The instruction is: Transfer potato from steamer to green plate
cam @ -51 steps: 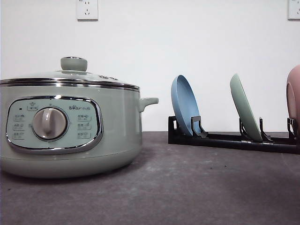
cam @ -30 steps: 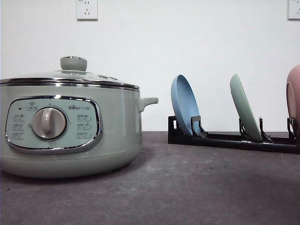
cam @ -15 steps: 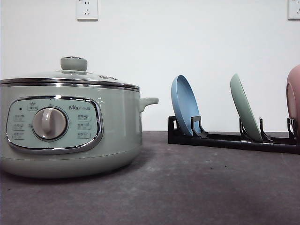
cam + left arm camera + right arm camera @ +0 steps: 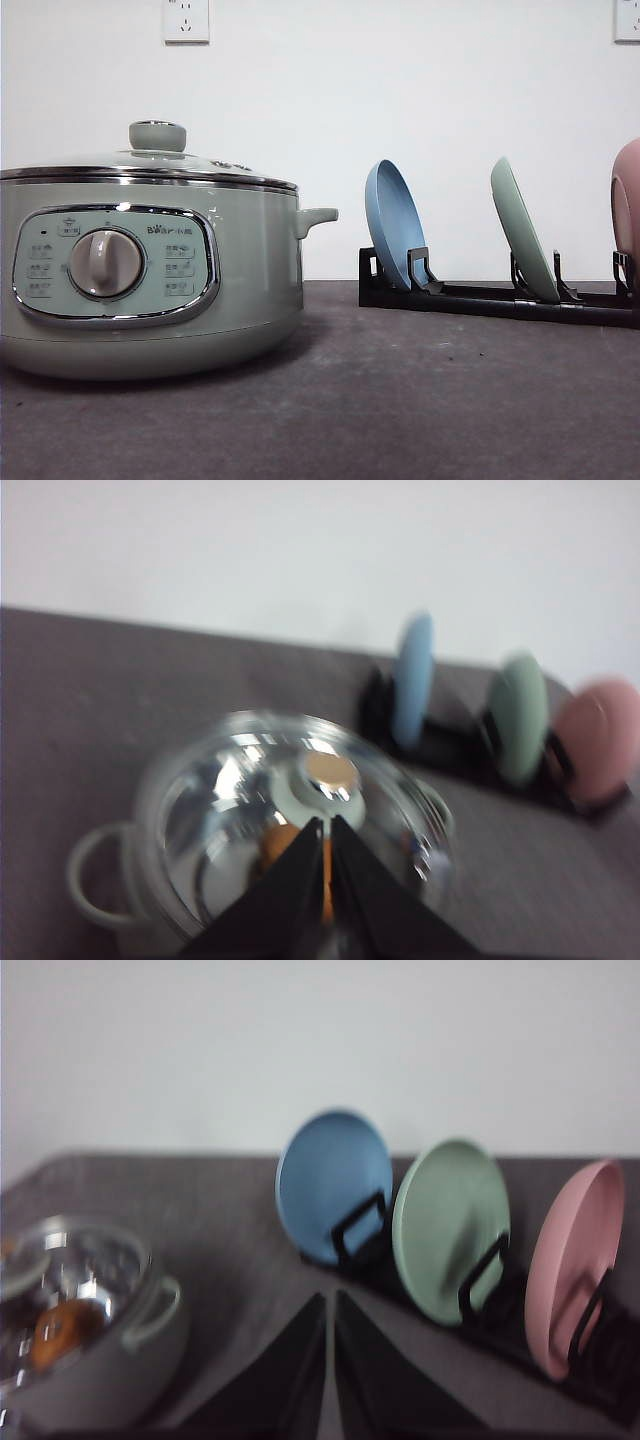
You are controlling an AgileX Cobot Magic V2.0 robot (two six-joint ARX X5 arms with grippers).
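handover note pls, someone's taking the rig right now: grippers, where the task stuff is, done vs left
Left gripper: shut, empty, above the steamer.
Right gripper: shut, empty, above the table, facing the rack.
Potato: inside the steamer, visible through the glass lid, which is on.
Green plate: standing on edge in the rack, between the blue plate and the pink dish.
Done: nothing yet.
Left: lift the lid, take the green plate out of the rack and lay it flat, move the potato onto it.

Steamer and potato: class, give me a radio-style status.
Both hands shut, empty. Potato inside steamer, lid on. Green plate racked upright.
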